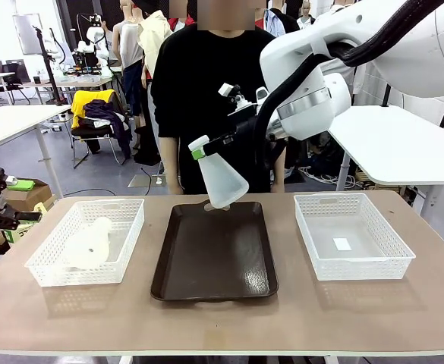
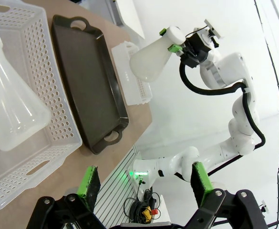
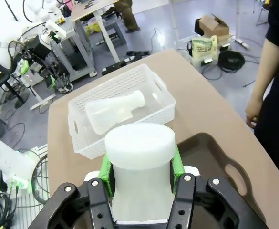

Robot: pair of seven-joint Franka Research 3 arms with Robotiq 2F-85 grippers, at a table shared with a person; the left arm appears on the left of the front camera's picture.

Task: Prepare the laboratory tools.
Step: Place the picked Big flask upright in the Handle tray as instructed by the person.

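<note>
One flask (image 1: 223, 182): right gripper (image 1: 199, 149) clenched on neck, tilted, base over tray's (image 1: 214, 265) far edge, prob w/o touching.
Left gripper (image 2: 144, 183): released.

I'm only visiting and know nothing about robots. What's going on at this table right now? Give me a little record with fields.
right hand: shut on the neck of the held flask, which is tilted in the air over the tray's far end
left hand: open, holding nothing, beside the table's left end
other flask: lying on its side in the left basket
tray: dark brown, middle of the table
right basket: small white slip inside
person: standing at the far side
</note>
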